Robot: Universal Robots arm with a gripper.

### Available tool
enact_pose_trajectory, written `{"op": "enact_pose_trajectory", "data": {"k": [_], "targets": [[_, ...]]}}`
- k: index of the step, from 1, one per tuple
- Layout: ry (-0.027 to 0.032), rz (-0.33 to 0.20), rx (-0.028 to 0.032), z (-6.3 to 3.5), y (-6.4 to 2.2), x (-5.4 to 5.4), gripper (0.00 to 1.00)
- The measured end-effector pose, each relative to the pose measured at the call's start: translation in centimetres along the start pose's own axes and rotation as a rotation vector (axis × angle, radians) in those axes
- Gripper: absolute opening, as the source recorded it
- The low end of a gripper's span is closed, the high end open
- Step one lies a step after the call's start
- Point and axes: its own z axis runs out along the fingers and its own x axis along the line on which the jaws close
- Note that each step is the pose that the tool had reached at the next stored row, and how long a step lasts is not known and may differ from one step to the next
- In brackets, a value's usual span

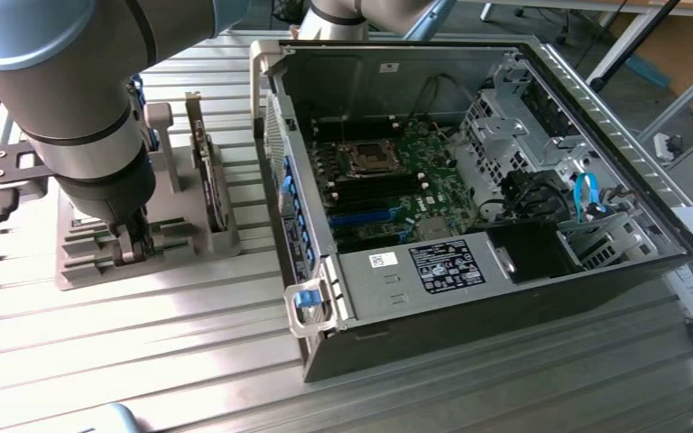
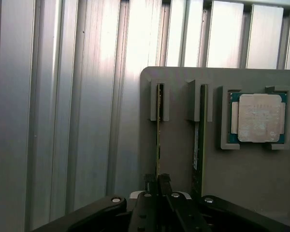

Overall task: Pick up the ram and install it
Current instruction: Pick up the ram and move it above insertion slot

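Observation:
Two green ram sticks stand on edge in slots of a grey holder (image 2: 179, 145). My gripper (image 2: 157, 180) has its black fingers pressed against both sides of one ram (image 2: 159, 121), around its middle. The other ram (image 2: 199, 135) stands free beside it. In the exterior view the gripper (image 1: 130, 248) reaches straight down into the holder (image 1: 94, 271) at the exterior view's left. The open computer case (image 1: 527, 271) lies to the right, with its motherboard (image 1: 425, 176) and dark memory slots (image 1: 377, 189) exposed.
A square silver processor chip (image 2: 259, 117) lies in a pocket of the holder beyond the second stick. A dark expansion card (image 1: 208, 167) stands upright in the holder, at its side toward the case. Everything rests on a ribbed aluminium table (image 1: 142, 343). Cables and drive cages crowd the case's right half.

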Motion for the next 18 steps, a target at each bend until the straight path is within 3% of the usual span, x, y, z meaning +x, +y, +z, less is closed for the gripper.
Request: {"op": "enact_pose_trajectory", "data": {"k": [18], "targets": [[0.0001, 0.0, -0.0002, 0.09, -0.19, 0.02, 0.14]]}}
